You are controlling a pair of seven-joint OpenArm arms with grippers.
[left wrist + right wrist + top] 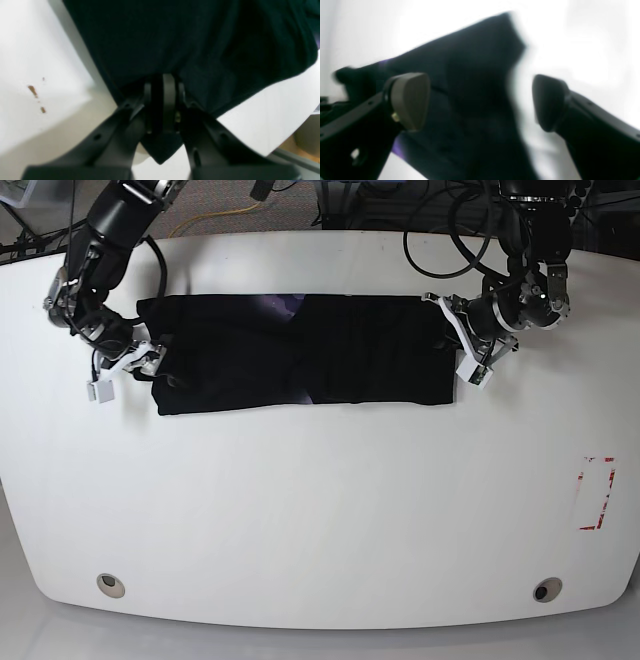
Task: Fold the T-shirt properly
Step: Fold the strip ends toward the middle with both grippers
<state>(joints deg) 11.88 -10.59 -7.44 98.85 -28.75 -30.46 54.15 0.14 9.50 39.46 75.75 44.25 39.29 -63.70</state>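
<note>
1. The T-shirt is seen in the base view as a long black band laid across the far half of the white table, its length running from side to side.
2. The left gripper is placed at the band's end on that view's right; in the left wrist view its jaws are pressed together on an edge of the black cloth, and a small point of fabric is seen hanging below them.
3. The right gripper is positioned at the opposite end of the band. In the right wrist view its jaws are spread wide, with the dark fabric seen beyond the gap; nothing is gripped between the pads.
4. A red rectangular marking is seen on the table near its edge, well apart from the shirt.
</note>
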